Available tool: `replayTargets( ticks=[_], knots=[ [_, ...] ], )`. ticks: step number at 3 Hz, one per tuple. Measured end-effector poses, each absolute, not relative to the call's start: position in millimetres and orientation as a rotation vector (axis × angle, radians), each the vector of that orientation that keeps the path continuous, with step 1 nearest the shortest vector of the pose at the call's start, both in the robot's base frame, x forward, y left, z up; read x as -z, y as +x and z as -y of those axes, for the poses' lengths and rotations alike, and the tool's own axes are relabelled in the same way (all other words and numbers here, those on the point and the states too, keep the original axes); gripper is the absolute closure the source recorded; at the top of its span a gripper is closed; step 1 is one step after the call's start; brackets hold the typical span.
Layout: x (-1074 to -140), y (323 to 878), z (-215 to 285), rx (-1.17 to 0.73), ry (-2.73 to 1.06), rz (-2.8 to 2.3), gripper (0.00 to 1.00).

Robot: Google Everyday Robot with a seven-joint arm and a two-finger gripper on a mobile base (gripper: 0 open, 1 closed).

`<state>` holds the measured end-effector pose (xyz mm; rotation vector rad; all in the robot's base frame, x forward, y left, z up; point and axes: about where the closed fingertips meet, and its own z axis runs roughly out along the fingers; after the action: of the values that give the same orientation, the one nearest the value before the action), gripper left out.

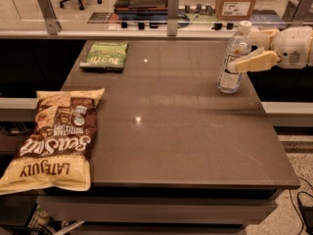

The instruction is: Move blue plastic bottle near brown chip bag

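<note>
The gripper (244, 50) is at the far right of the table (186, 141). It is open, with 1 finger across the front of the blue plastic bottle (230, 68) and the other finger up by the cap. I think it holds nothing yet.

The brown chip bag (51, 141) lies flat at the near left edge. The bottle stands upright by the far right edge, well apart from the bag.

The bottle is tall and may tip. A soft squeeze on its middle, a small lift and a slow move left would work best. It should land just beside the bag, not on it.

The arm is cut off at the right edge. The bottle hides part of the back finger. The words on the small green snack bag (104, 55) are hard to read.
</note>
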<state>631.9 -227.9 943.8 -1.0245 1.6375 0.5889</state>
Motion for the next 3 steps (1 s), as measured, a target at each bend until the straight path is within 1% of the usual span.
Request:
replayTargets(
  ticks=[3],
  knots=[
    [-941.8, 633.8, 219.7, -0.603, -1.034, -1.634, 0.87]
  ],
)
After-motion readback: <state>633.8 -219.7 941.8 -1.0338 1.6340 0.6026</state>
